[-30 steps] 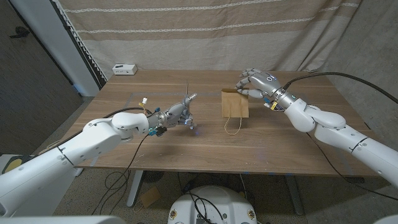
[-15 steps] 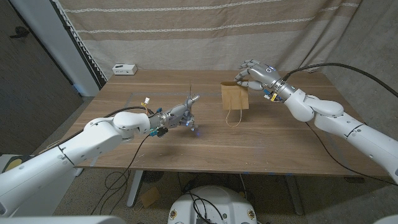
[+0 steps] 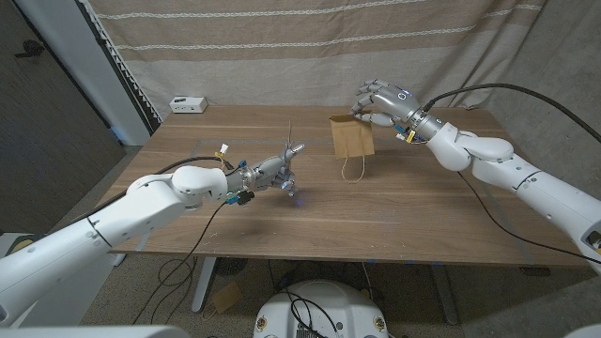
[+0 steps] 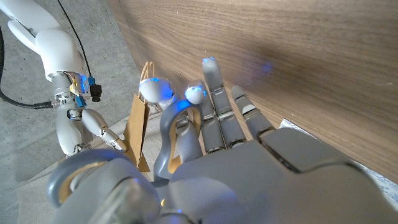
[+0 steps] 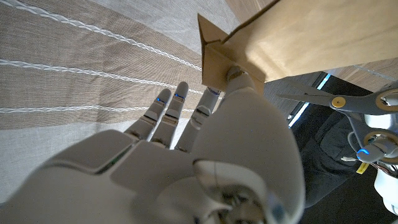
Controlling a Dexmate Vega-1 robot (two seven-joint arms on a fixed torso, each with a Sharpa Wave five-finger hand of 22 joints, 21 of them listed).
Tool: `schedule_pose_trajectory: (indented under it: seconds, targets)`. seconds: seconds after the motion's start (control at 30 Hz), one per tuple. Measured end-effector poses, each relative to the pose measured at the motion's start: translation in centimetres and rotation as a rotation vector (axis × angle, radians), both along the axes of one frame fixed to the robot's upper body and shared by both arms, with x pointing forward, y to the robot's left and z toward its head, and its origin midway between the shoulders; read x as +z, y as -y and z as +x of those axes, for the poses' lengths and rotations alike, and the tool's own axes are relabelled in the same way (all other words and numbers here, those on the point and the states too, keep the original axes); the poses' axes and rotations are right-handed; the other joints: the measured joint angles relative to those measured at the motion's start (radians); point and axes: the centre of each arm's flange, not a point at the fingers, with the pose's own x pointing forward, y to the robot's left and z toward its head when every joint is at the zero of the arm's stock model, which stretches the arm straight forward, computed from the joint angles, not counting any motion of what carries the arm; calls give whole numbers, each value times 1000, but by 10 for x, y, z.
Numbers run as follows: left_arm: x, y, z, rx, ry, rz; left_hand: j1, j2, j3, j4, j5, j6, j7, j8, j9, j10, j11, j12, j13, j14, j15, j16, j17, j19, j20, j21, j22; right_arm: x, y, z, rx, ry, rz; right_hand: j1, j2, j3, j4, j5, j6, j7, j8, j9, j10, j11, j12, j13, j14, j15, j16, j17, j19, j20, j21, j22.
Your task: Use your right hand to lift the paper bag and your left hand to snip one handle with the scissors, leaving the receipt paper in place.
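My right hand (image 3: 380, 103) pinches the top edge of the brown paper bag (image 3: 352, 139) and holds it up over the far middle of the table. One thin handle loop (image 3: 353, 172) hangs below the bag. My left hand (image 3: 270, 175) grips the scissors (image 3: 290, 145) left of the bag, a gap away, blades pointing up. In the right wrist view my right hand's (image 5: 205, 149) fingers clamp the bag's corner (image 5: 273, 37), with the scissors (image 5: 336, 102) beyond it. In the left wrist view the bag (image 4: 138, 124) hangs past my left hand (image 4: 217, 155).
A small white box (image 3: 189, 104) sits at the table's far left corner. A striped curtain hangs behind the wooden table (image 3: 423, 207). Cables trail from both arms over the table's sides.
My right hand has lifted the bag higher and drawn it slightly toward my left; the handle loop now dangles below it. My left hand with the scissors has barely moved.
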Motion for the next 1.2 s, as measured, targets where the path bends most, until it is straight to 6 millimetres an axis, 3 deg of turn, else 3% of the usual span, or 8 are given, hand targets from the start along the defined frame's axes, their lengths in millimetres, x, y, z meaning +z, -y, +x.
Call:
schedule_pose_trajectory:
  seconds: [0.6,0.93,0.97,1.2]
  targets:
    - [0,11,-3,-8,53,58,0,0,0,0,0,0,0,0,-7,0,0,2,-8,0,0,0,-5,0,0,0,0,21,-7,11,16,52,-47,5,3,0,0,-4,5,6,-4,0,1,-1,-3,3,0,0,0,3,0,0,0,0]
    - [1,15,-3,-14,59,63,0,0,0,0,0,2,-2,0,-5,0,0,1,-6,0,0,8,-6,0,0,0,0,20,-10,9,36,82,-69,5,3,0,0,-5,5,6,-4,-1,1,0,-4,3,0,0,0,0,-3,2,0,0]
    - [2,14,-2,-5,79,86,0,0,0,0,0,2,-2,0,-5,0,0,1,-7,0,0,8,-8,0,0,0,0,31,-14,17,26,86,-84,5,3,0,0,-5,5,6,-4,-1,1,-1,-2,3,0,0,0,0,-4,4,0,0]
    - [4,17,-1,-11,91,104,0,0,0,0,0,0,0,0,-5,0,0,1,-8,0,1,9,-9,0,0,0,0,41,-20,19,33,115,-117,5,3,0,0,-8,5,6,-4,0,1,-1,-1,3,0,0,0,0,-4,4,0,0]
